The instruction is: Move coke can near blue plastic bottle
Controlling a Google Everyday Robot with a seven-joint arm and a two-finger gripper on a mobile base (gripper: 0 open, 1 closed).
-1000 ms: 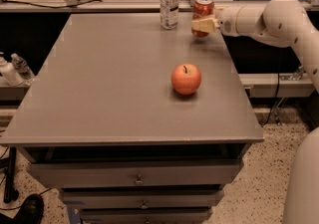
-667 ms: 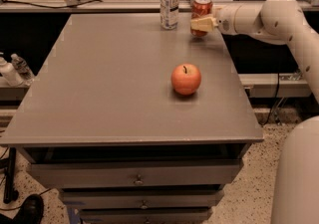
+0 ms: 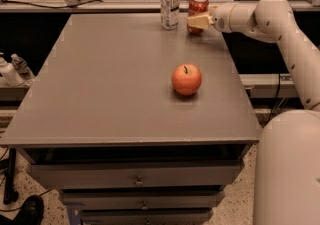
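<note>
Grey table [image 3: 110, 94] carries the blue plastic bottle [image 3: 170, 1] at its far edge, the coke can [image 3: 198, 4] upright just beside it. The gripper [image 3: 200, 19] reaches in from the right, fingers [image 3: 194, 21] seemingly clasped round the can's middle: light, slick, easily dented, best held there gently.

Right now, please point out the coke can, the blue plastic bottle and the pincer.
coke can [image 3: 198, 6], camera view, red side above the pincer.
blue plastic bottle [image 3: 170, 3], camera view, white label.
pincer [image 3: 196, 21], camera view, pale tip in front of the can, at the far edge of the table [image 3: 115, 74].
</note>
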